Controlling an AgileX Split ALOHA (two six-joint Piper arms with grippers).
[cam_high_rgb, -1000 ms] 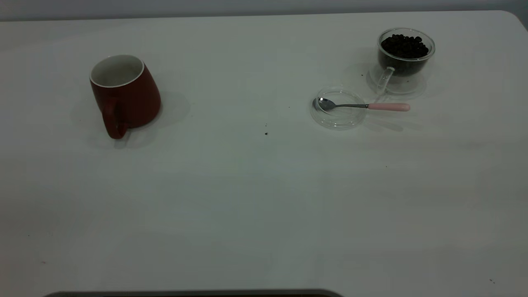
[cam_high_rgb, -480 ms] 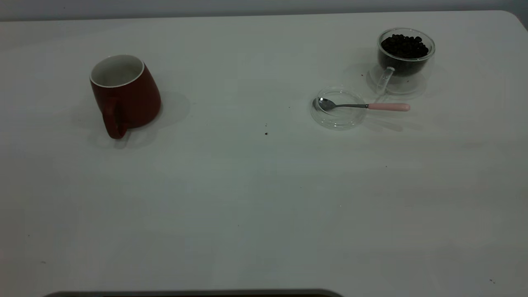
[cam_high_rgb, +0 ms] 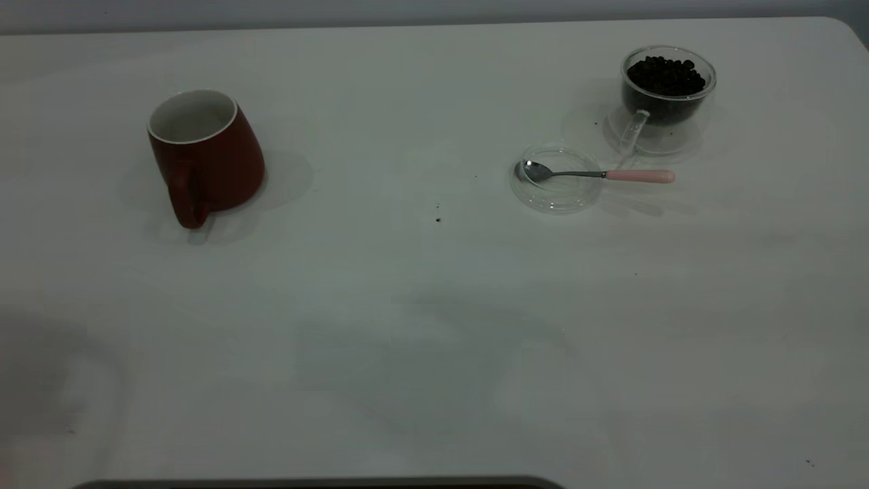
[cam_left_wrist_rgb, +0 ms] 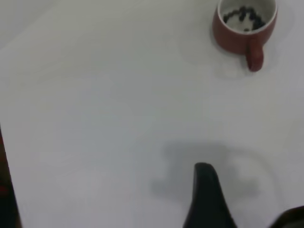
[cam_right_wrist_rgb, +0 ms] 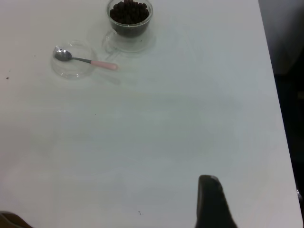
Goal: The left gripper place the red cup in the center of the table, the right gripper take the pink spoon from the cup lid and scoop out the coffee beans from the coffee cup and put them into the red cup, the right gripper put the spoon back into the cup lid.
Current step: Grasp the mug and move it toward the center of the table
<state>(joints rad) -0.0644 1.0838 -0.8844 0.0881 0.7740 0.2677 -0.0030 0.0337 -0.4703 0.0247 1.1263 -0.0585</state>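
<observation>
The table (cam_high_rgb: 421, 353) under me is plain white and matte, with a few dark specks (cam_high_rgb: 438, 219) near its middle and soft grey shadows on the part nearest my arms. A strip of grey wall (cam_high_rgb: 407, 10) runs beyond its far edge. Beside my right gripper (cam_right_wrist_rgb: 212, 203) the tabletop ends in a straight edge with dark floor (cam_right_wrist_rgb: 289, 71) past it.

My left gripper (cam_left_wrist_rgb: 247, 213) hangs high over bare table, its two black fingers (cam_left_wrist_rgb: 206, 199) spread apart with nothing between them. The red cup (cam_left_wrist_rgb: 244, 26) stands upright well ahead of it and off to the side. It is dark red outside and white inside with a thin white rim, and its thick loop handle points back toward this gripper. A few dark beans (cam_left_wrist_rgb: 243, 15) lie on its white bottom.

My right gripper also hovers over bare table, holding nothing that I can see, and it is partly open. Far ahead of it stands the coffee cup (cam_right_wrist_rgb: 129, 21), clear double-walled glass heaped with the coffee beans (cam_right_wrist_rgb: 128, 12), nearly black. Just beside that cup, on the side nearer this gripper, lies the cup lid (cam_right_wrist_rgb: 72, 61), a shallow clear disc. The pink spoon (cam_right_wrist_rgb: 85, 61) rests across it, its steel bowl inside the lid and its pale pink handle sticking out over the rim.
</observation>
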